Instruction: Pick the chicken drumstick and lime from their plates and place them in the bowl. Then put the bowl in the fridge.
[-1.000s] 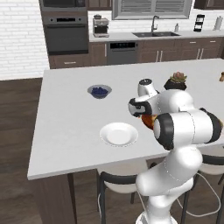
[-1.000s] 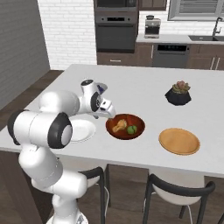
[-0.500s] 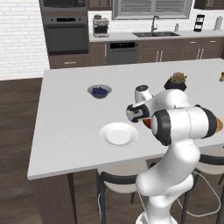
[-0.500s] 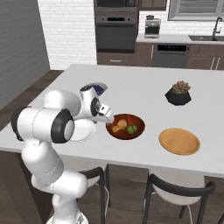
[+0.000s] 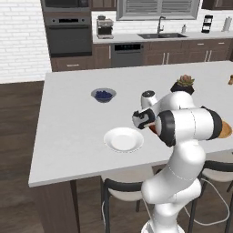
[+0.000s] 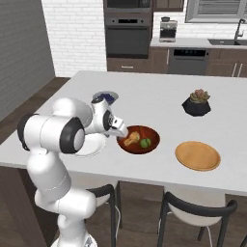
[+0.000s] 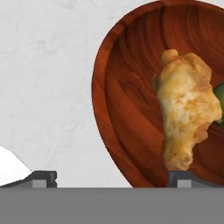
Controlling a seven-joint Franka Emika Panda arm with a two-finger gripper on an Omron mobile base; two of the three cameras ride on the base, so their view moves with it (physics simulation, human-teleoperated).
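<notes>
Reddish-brown wooden bowl [image 7: 131, 105] on the counter [image 7: 48, 74], holding drumstick [image 7: 186, 109] and lime [image 7: 218, 105], rim straddled by spread, empty gripper [image 7: 111, 177], one finger [image 7: 186, 177] inside beneath the drumstick's lengthwise bone end.

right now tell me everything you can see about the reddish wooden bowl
The bowl is wide, shallow and round, of glossy reddish-brown wood with curved grain bands across its inner wall. It sits upright on the white island counter, between the white plate and the tan wooden plate, apart from both. Inside lie the chicken drumstick and, beside it, the lime. The tool hangs open over its near rim, not touching it.
</notes>
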